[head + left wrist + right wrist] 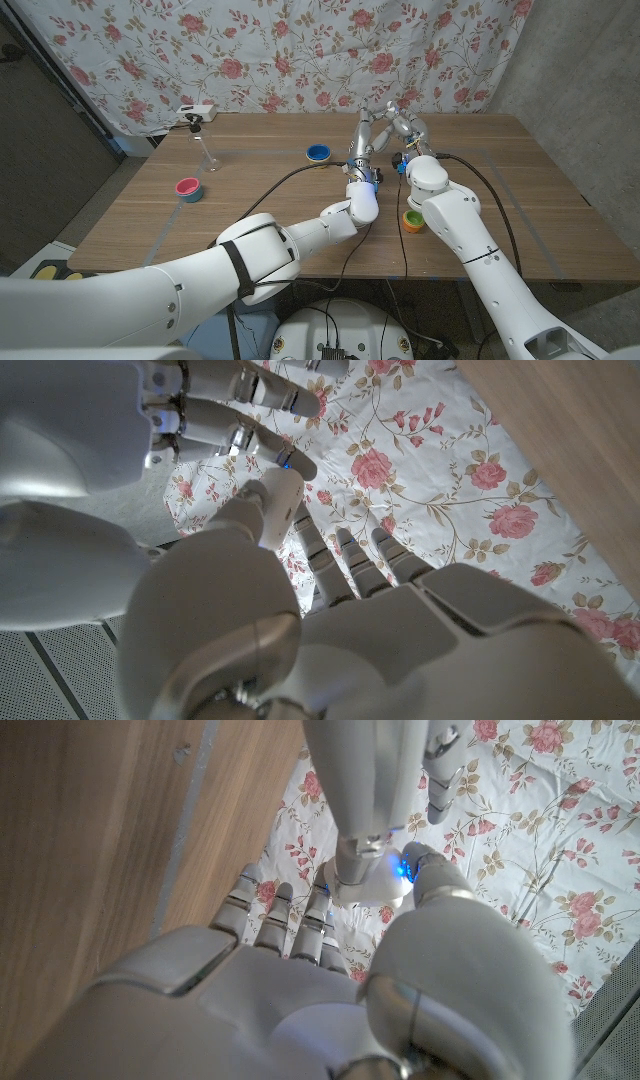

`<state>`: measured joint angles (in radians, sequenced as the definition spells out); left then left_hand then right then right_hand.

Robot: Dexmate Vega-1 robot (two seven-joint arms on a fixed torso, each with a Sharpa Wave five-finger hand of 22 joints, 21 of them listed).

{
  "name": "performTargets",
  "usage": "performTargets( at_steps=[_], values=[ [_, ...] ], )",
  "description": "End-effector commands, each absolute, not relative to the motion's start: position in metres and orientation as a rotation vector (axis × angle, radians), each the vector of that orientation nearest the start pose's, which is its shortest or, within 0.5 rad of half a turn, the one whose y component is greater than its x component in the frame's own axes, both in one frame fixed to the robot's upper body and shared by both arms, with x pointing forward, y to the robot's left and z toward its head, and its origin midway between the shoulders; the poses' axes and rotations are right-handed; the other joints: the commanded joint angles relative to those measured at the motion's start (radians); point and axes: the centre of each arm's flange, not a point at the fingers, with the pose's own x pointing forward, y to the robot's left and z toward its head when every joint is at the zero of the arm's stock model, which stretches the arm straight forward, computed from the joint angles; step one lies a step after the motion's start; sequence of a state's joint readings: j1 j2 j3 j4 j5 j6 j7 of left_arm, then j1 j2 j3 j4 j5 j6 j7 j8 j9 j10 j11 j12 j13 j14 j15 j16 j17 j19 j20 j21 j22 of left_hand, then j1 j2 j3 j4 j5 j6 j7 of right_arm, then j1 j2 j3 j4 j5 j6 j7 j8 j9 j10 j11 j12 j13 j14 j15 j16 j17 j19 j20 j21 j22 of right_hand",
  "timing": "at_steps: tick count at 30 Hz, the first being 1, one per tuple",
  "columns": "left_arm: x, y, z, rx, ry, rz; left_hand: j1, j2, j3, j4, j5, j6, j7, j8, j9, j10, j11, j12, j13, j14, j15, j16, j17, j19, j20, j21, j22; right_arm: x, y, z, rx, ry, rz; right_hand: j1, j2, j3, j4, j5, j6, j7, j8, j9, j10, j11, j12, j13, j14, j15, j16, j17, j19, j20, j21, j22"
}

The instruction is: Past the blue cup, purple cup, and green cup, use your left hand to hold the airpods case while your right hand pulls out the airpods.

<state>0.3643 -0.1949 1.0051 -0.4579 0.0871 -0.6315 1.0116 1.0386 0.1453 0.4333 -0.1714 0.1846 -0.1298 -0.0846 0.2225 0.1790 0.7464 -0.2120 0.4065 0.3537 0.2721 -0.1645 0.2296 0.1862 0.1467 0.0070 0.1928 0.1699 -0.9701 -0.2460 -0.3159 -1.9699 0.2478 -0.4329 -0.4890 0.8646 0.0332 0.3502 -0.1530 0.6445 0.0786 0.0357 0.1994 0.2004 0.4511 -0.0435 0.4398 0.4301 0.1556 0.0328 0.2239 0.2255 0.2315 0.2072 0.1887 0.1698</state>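
Case: the airpods case (372, 885) is seen as white, rounded, with a blue light, raised beyond the blue cup (318, 153).
Left hand (362, 132): fingers are closed around the case.
Right hand (404, 127): fingertips (262, 448) are set against the case; its grip cannot be told.

I count three cups on my tabletop: one blue cup (318, 153) at about twelve o'clock, one pink-rimmed cup (187, 188) toward nine o'clock, and one green cup (411, 219) at about three o'clock. One clear glass (210, 158) stands at ten o'clock, one small white box (197, 112) beyond it.
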Motion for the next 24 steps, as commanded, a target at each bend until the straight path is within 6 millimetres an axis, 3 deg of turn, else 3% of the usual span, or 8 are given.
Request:
performTargets(
  at_steps=[1, 5, 24],
  values=[
    [0.6279, -0.0507, -0.0075, 0.236, -0.991, 0.091, 0.055, 0.016, 0.004, -0.005, -0.002, 0.025, -0.001, -0.001, 0.006, 0.064, -0.01, 0.045, 0.033, 0.086, -0.049, 0.021, 0.015, 0.016, 0.006, 0.009, 0.005, 0.5652, -0.1679, 0.0359, -0.021, -0.483, -0.111, 0.005, 0.011, 0.003, 0.003, -0.005, 0.008, -0.001, -0.002, 0.002, 0.04, -0.041, 0.002, 0.005, 0.003, -0.008, -0.003, 0.001, 0.007, 0.004, 0.003, 0.002],
    [0.6289, -0.0493, -0.007, 0.237, -0.99, 0.089, 0.085, 0.015, -0.002, -0.006, -0.005, 0.064, -0.006, 0.002, 0.007, 0.078, -0.009, 0.069, 0.05, 0.131, -0.058, 0.041, 0.03, 0.033, 0.01, 0.013, 0.005, 0.566, -0.1686, 0.0362, -0.021, -0.481, -0.113, 0.005, 0.011, 0.002, 0.003, -0.005, 0.008, -0.002, -0.002, 0.002, 0.038, -0.042, 0.002, 0.005, 0.003, -0.009, -0.003, 0.001, 0.007, 0.004, 0.003, 0.002],
    [0.6319, -0.0464, -0.0089, 0.165, -0.939, 0.109, 0.123, 0.002, -0.028, -0.002, -0.008, 0.147, -0.027, 0.014, 0.008, 0.111, -0.011, 0.088, 0.047, 0.147, -0.056, 0.051, 0.046, 0.05, -0.003, 0.014, 0.006, 0.5723, -0.173, 0.0361, -0.021, -0.467, -0.114, 0.001, 0.012, 0.002, 0.005, -0.007, 0.004, -0.001, -0.004, 0.002, 0.021, -0.034, -0.002, 0.003, -0.004, -0.008, -0.006, 0.002, 0.007, 0.004, 0.003, 0.002]
  ],
)
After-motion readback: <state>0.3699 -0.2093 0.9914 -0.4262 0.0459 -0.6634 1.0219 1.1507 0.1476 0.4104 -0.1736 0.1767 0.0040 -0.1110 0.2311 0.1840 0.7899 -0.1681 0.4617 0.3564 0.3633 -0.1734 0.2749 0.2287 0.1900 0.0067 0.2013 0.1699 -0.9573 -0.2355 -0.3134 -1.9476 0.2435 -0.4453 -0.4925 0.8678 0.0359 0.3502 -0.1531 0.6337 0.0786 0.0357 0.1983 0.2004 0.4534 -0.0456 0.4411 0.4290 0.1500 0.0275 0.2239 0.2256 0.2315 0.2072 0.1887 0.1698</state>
